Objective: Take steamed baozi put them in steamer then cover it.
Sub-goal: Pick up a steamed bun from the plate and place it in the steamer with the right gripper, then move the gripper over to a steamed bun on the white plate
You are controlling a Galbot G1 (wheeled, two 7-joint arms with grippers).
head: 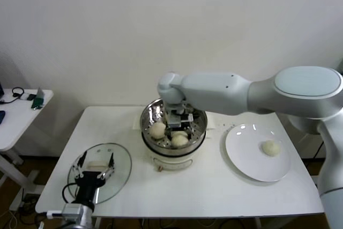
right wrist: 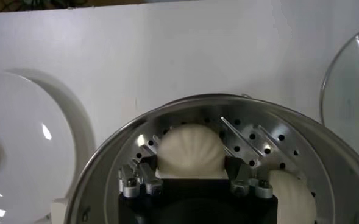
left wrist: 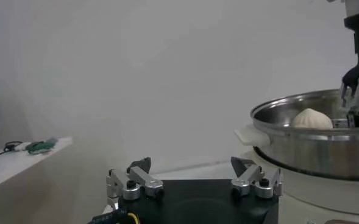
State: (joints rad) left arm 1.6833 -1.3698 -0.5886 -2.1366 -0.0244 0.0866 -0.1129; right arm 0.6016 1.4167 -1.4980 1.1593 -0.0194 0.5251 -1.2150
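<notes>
Head view: pale round baozi (head: 271,148).

The right tool (head: 178,125) hides part of the steamer (head: 153,112), perhaps 1 baozi.

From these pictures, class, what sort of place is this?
Probably a lab or test room set up as a kitchen: a plain white table against a bare wall, holding an electric steamer, a plate and a glass lid.

Cream-white baozi (head: 179,140) sit in the shiny silver steamer (head: 151,112) with its hole-dotted tray, beside a clear glass cover (head: 122,171), a glossy white plate (head: 244,154) and a white table (head: 209,191).
</notes>
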